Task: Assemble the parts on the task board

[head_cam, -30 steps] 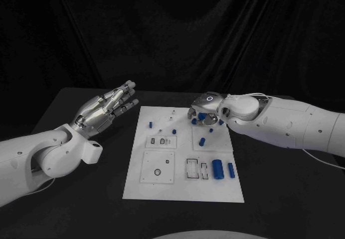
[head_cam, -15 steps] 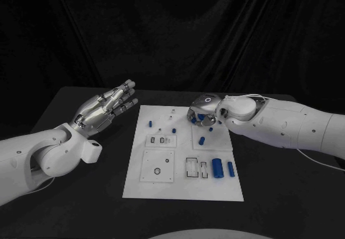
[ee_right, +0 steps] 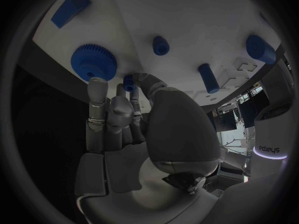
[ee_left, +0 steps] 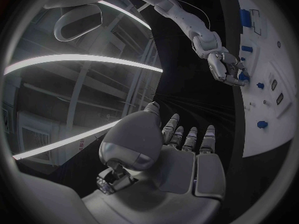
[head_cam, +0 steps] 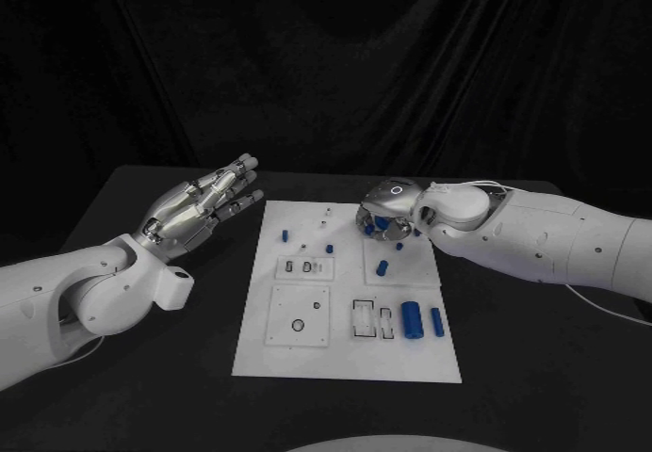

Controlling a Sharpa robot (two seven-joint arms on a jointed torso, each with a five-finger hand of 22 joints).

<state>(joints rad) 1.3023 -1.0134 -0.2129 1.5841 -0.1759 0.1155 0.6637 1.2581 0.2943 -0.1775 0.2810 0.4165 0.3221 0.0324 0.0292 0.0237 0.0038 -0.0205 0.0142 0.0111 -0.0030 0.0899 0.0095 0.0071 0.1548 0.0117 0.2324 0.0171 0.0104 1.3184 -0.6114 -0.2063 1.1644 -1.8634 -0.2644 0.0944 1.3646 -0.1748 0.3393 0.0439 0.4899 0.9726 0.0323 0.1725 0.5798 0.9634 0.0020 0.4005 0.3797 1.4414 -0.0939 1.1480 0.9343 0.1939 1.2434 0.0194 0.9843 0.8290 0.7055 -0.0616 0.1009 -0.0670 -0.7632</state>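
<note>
One blue gear [ee_right: 93,60] — right wrist view — touches the right hand [ee_right: 115,117].

Not much has been changed, tbh. Only the right hand [head_cam: 386,213] at the far right of the board [head_cam: 347,353] has been moved, and only slightly: it was shifted a hair to the left half a second ago and has been brought back to roughly where it was a second ago. The blue part [head_cam: 383,224] under its fingers, mostly covered half a second ago, is exposed a bit more again. Whether the part itself has been lifted or turned can't be told.
</note>
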